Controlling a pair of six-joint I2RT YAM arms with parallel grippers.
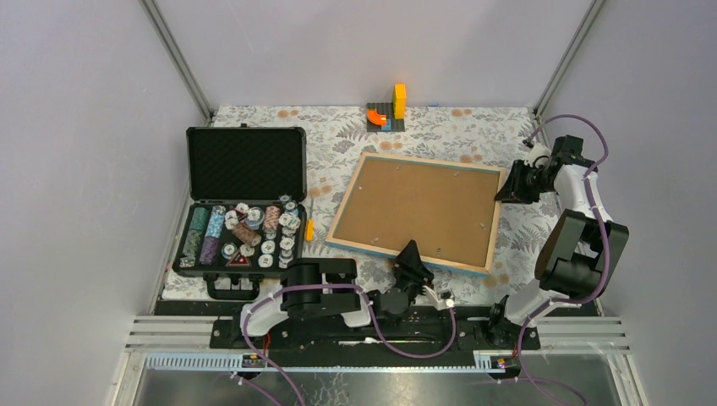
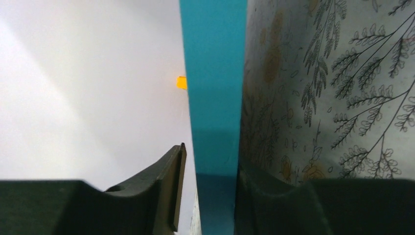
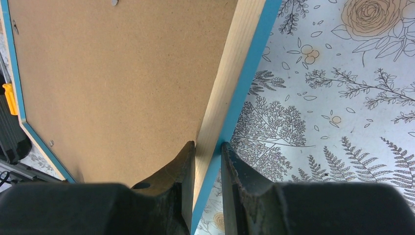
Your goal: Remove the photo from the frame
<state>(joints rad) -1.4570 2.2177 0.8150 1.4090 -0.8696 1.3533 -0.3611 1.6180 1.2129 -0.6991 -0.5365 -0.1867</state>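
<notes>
Right jaws clamped on the frame (image 1: pixel 414 207) at its right rim, left jaws straddling its near rim, tightness unclear: seat left fully, lift level, no twist.

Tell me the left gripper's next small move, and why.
Probably close the left gripper on the frame's near edge. Its blue rim sits between the fingers, but one finger stands clear of it, while the right gripper pinches the right-hand rim. A two-sided hold would steady the frame for opening.
</notes>
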